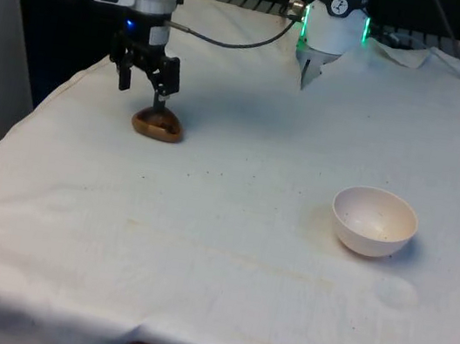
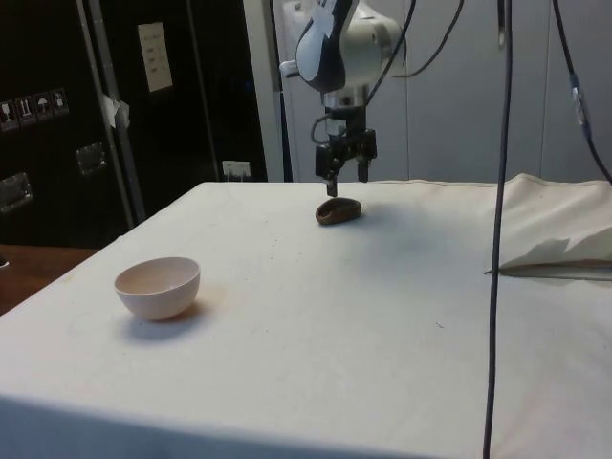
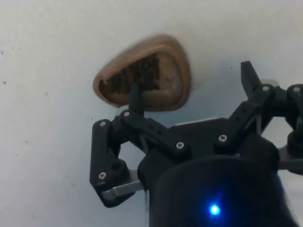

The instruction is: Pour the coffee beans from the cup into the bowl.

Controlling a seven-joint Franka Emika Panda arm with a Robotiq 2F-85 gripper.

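Observation:
A shallow brown cup (image 1: 157,125) (image 2: 338,211) (image 3: 173,78) with dark coffee beans (image 3: 137,73) in it stands on the white cloth at the far part of the front view's left. My gripper (image 1: 143,91) (image 2: 346,178) (image 3: 191,80) hangs open just above it. In the wrist view one fingertip (image 3: 136,91) is over the beans inside the rim, and the other fingertip (image 3: 246,71) is out past the cup's side. Nothing is held. An empty white bowl (image 1: 374,221) (image 2: 158,287) sits apart, nearer the front edge on the front view's right.
A rumpled fold of cloth (image 2: 555,244) lies at the side view's right, with a dark cable (image 2: 497,239) hanging in front of it. A few dark specks (image 1: 209,171) dot the cloth between cup and bowl. The table's left edge (image 1: 42,105) runs close to the cup.

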